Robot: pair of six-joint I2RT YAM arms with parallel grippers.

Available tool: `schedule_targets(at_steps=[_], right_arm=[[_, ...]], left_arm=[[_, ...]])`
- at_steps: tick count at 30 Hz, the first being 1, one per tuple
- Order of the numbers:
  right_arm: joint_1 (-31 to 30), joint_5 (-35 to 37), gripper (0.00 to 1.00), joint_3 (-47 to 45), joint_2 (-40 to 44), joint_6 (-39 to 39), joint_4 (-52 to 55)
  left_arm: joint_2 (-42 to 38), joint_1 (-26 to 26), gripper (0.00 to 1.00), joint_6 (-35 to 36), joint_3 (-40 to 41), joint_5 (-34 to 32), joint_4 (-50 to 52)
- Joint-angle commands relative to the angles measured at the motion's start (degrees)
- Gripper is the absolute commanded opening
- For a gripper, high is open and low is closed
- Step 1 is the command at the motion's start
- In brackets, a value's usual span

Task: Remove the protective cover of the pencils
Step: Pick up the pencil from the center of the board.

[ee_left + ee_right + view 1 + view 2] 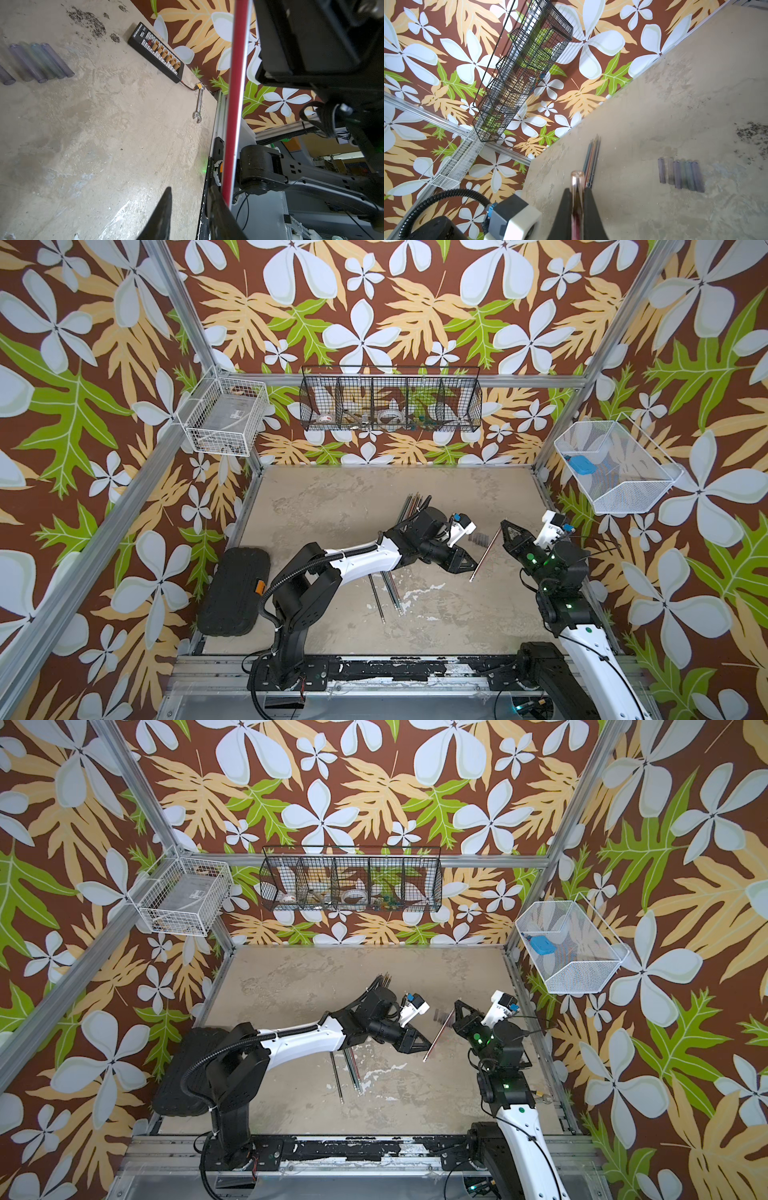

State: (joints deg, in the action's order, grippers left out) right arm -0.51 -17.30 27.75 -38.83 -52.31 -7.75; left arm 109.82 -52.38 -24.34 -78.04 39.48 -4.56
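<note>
Pencils (pixel 414 506) lie bundled mid-table under my left arm (pixel 357 558). Removed protective covers (pixel 478 538) sit in a row just to their right. My right pincer (pixel 505 526) is clamped on the capped end of one red pencil (pixel 484 554). My left pincer (pixel 473 563), jaws apart, sits beside its near end.

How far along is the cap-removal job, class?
Done: several caps lie in a row on the table. In hand: the right end effector grips a capped red pencil; the left end effector stands open beside it. Left: its cap, and perhaps the bundled pencils.
</note>
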Motion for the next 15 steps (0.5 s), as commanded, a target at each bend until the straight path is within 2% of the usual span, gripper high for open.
schedule_targets(at_steps=[1,9,15], right_arm=[[-0.2,1.6,0.00,0.1,-0.2,-1.2,-1.5],[-0.3,4.9,0.00,1.8,0.4,4.8,7.3],[-0.2,7.3,0.00,-1.2,1.8,4.5,6.2]], left_arm=[[-0.2,-0.1,0.31,0.5,-0.4,0.0,-0.2],[-0.5,-0.1,0.31,3.4,-2.3,-2.6,3.8],[-0.4,-0.1,0.31,3.2,-2.5,-1.8,3.9]])
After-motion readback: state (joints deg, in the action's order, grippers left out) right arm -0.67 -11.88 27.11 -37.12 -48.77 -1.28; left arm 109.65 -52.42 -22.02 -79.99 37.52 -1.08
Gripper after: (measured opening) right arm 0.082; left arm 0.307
